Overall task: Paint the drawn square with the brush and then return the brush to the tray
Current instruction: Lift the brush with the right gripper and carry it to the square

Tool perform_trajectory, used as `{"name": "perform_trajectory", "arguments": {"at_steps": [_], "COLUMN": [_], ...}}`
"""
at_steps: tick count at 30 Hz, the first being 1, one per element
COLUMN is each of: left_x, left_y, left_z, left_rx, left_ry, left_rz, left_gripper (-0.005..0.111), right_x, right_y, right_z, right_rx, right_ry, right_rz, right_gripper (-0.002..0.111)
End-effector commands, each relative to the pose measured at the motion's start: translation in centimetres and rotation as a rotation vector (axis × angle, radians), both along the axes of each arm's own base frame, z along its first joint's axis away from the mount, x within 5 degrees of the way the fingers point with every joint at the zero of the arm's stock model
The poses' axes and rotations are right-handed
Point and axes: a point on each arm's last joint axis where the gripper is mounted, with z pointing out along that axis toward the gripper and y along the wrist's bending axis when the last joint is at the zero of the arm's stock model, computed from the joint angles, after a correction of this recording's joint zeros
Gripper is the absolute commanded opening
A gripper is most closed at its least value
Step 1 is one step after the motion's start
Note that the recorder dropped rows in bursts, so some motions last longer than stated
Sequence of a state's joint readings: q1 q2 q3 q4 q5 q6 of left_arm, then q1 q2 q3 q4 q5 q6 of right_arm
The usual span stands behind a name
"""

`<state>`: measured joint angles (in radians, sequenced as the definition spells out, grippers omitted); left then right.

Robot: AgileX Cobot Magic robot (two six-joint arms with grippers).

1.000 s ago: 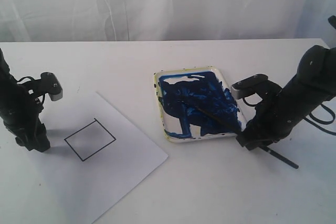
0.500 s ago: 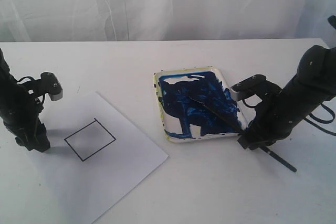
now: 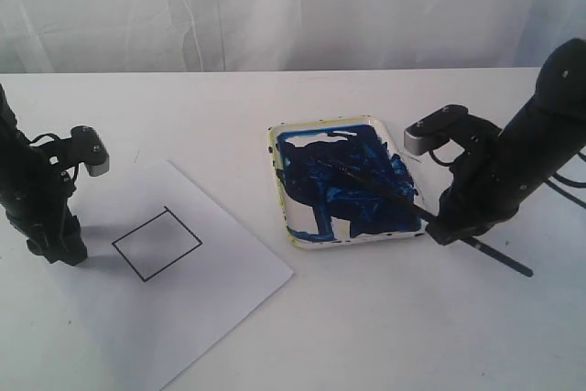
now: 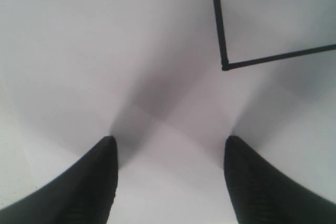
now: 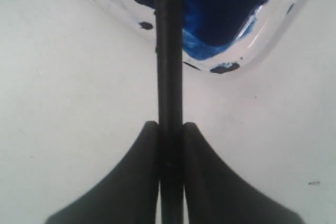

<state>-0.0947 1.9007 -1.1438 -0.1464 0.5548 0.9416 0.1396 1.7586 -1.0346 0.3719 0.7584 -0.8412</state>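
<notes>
The brush [image 3: 375, 188] lies slanted across the tray [image 3: 316, 124], its tip end over the dark blue paint and its handle sticking out past the tray's near right corner. My right gripper [image 3: 446, 232] is shut on the handle just outside that corner; in the right wrist view both fingers press the black shaft [image 5: 168, 51] at the gripper [image 5: 170, 125]. The drawn square [image 3: 157, 244] on the paper is plain white inside. My left gripper [image 3: 57, 249] stands open just left of it; one corner of the square [image 4: 224, 66] shows ahead of the open gripper [image 4: 169, 140].
The white paper sheet [image 3: 211, 299] lies tilted at the front left of the white table. The tray's paint-smeared rim [image 5: 262, 35] is close in front of my right fingers. A white curtain hangs behind the table.
My right gripper has shut on the brush handle and risen slightly, shifting right. The handle's free end has come up and the tip has slid a little across the tray. The left arm is still.
</notes>
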Motion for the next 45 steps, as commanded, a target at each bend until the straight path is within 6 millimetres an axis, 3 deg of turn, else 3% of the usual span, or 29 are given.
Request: {"name": "perform_trajectory", "arguments": {"at_steps": [1,8,13,17,23,27,39,45], "left_x": [-0.5,-0.5,-0.5,-0.5,-0.5,-0.5,-0.5,-0.5], "left_y": [0.3,0.3,0.3,0.3,0.3,0.3,0.3,0.3], "left_z": [-1.5,-1.5,-1.5,-1.5,-1.5,-1.5,-1.5,-1.5], "left_rx": [0.029,0.029,0.029,0.029,0.029,0.029,0.029,0.024], "left_ry": [0.065,0.069,0.069,0.069,0.069,0.069,0.069,0.070], "left_rz": [-0.018,-0.019,-0.019,-0.019,-0.019,-0.019,-0.019,-0.015], "left_gripper": [0.064,0.064,0.064,0.064,0.064,0.064,0.064,0.064], "right_x": [-0.4,-0.1,-0.1,-0.5,-0.2,-0.6,-2.5,-2.5], "right_y": [0.3,1.3,4.5,8.1,14.6,17.5,21.0,21.8], "right_z": [2.8,5.9,9.3,10.4,9.5,7.3,5.0,4.0], "right_rx": [0.012,0.009,-0.235,-0.286,-0.311,-0.339,-0.360,-0.346], "right_ry": [-0.004,0.038,-0.017,-0.051,-0.082,-0.052,-0.018,-0.023], "right_rz": [0.055,0.112,0.196,0.318,0.443,0.512,0.616,0.608], "right_gripper": [0.000,0.000,0.000,0.000,0.000,0.000,0.000,0.000]}}
